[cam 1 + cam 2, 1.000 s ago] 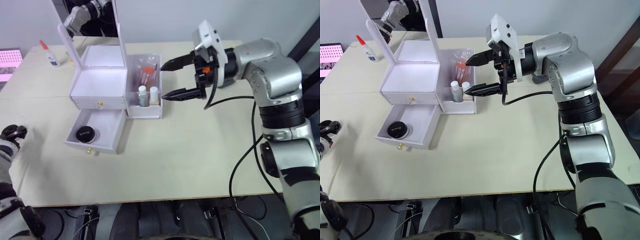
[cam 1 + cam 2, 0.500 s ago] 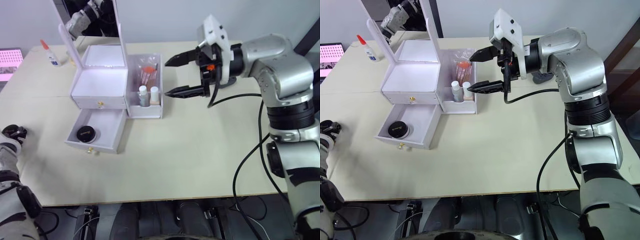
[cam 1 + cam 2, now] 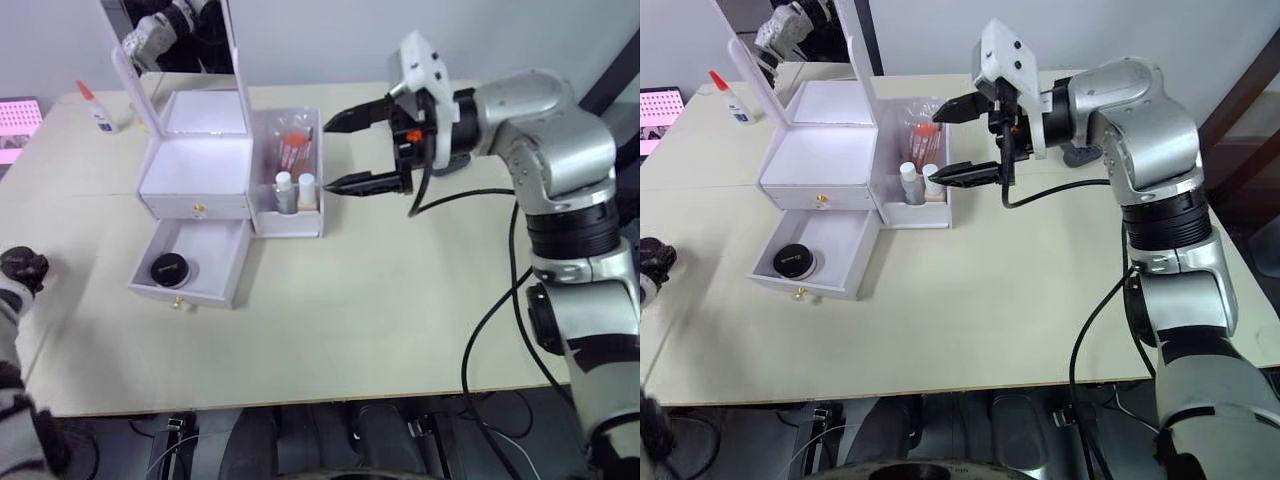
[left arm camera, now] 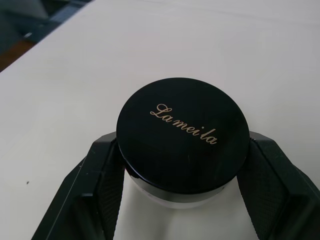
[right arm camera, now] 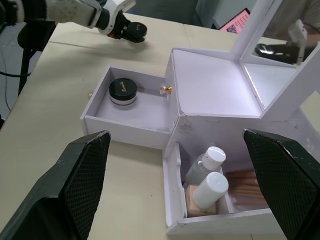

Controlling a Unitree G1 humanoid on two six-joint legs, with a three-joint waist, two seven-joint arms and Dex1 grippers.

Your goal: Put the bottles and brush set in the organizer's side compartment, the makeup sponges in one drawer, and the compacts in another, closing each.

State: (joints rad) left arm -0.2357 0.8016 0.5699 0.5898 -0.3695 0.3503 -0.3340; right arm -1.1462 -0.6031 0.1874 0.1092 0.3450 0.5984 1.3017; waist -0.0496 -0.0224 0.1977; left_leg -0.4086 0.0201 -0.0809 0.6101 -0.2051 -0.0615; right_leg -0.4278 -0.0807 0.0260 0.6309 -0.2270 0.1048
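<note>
The white organizer (image 3: 195, 165) stands with its mirror lid up. Its side compartment (image 3: 290, 222) holds two white-capped bottles (image 3: 286, 188) and the orange brush set (image 3: 296, 150). The lower drawer (image 3: 205, 250) is pulled out with one black compact (image 3: 167, 268) inside. At the table's left edge my left gripper (image 3: 22, 265) is shut on a second black compact (image 4: 182, 135). My right gripper (image 3: 332, 153) hangs open just right of the side compartment, with nothing between its fingers. The makeup sponges are out of view.
A glue bottle (image 3: 97, 108) stands at the back left, left of it a pink panel (image 3: 20, 118). A black cable (image 3: 480, 300) loops off the right arm over the table's right side. The upper drawer (image 3: 198, 207) is shut.
My right gripper held its place by the side compartment and stays open. The left gripper has just closed on the compact at the table's left edge.
</note>
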